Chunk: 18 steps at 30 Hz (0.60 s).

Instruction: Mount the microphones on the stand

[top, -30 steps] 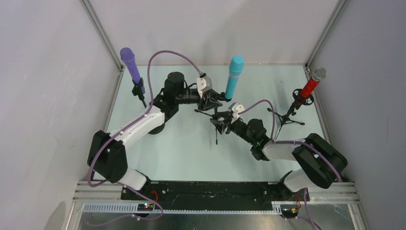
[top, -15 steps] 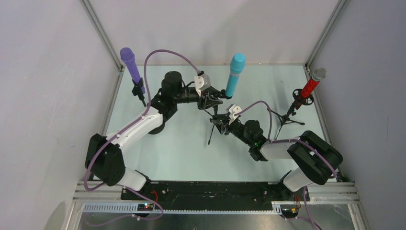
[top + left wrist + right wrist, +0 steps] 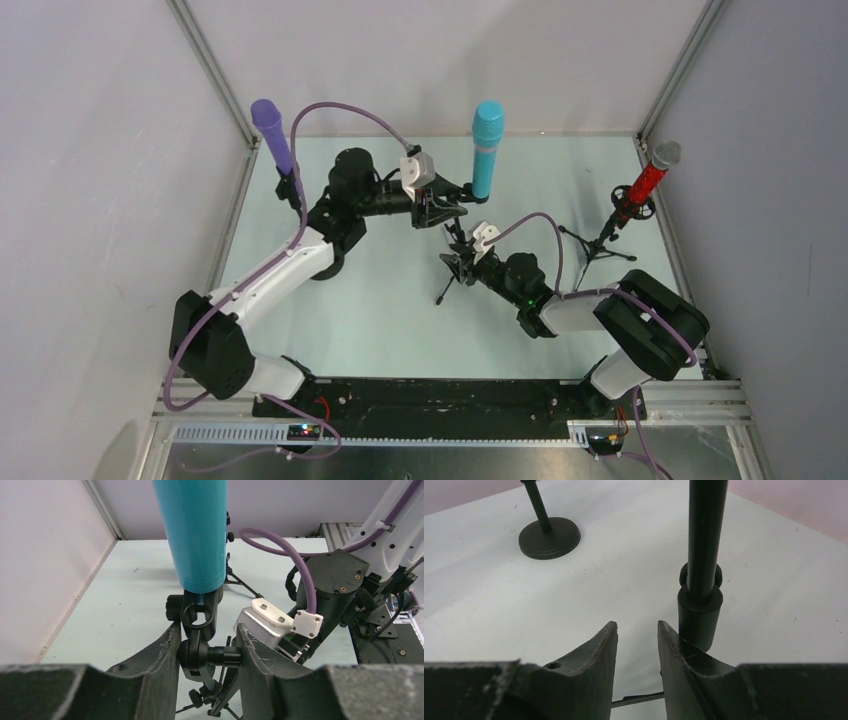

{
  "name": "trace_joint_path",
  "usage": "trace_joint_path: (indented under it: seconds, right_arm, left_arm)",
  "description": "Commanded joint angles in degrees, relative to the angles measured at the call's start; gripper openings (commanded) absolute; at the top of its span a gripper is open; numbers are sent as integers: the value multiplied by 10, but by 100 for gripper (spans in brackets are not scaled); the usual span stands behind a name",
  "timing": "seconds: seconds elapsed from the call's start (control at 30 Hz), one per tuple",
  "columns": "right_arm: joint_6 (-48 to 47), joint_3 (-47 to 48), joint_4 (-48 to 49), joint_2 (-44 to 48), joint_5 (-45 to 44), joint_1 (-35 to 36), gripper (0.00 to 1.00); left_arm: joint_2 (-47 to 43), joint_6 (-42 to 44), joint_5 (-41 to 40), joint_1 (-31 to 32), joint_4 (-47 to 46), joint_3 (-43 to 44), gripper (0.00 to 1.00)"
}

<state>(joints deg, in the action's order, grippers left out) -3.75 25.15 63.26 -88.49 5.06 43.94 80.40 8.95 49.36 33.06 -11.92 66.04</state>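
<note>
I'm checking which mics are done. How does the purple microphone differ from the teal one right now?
The purple microphone leans to the left; the teal microphone stands nearly upright. The purple one stands clear of both arms, while the left end effector is closed on the swivel joint under the teal one's clip. Purple is at the rear left, teal at mid-rear. Both sit in black clips, heads up.
</note>
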Motion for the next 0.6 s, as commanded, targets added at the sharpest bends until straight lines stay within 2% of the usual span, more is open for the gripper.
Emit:
trace_joint_path:
  seconds: [0.0, 0.57]
  right_arm:
    - [-13, 4, 10, -4, -20, 3, 39]
    - [-29, 3, -20, 1, -39, 5, 39]
  left_arm:
    - [-42, -8, 6, 3, -54, 39, 0]
    - [-65, -27, -19, -6, -54, 42, 0]
